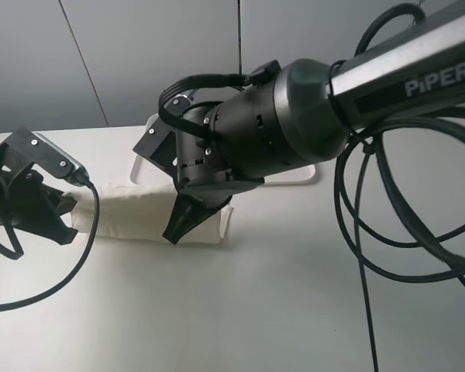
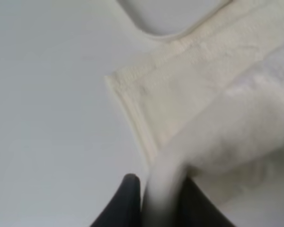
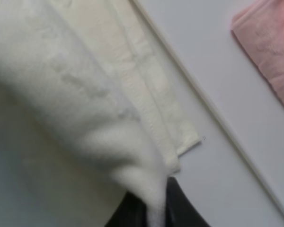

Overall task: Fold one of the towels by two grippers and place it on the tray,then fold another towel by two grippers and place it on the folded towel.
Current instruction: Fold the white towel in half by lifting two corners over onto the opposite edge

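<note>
Where it lies, the cream towel [image 1: 128, 211] runs along the tray [image 1: 298, 175]

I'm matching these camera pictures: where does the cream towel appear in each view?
Exterior high: cream towel lies left of centre, partly hidden.
Left wrist: towel close up, running into the fingers.
Right wrist: towel close up, likewise.
Shared landmark: the white tray rim beside it.

Tray [image 1: 294, 181] largely behind right arm [image 1: 294, 108]
</note>
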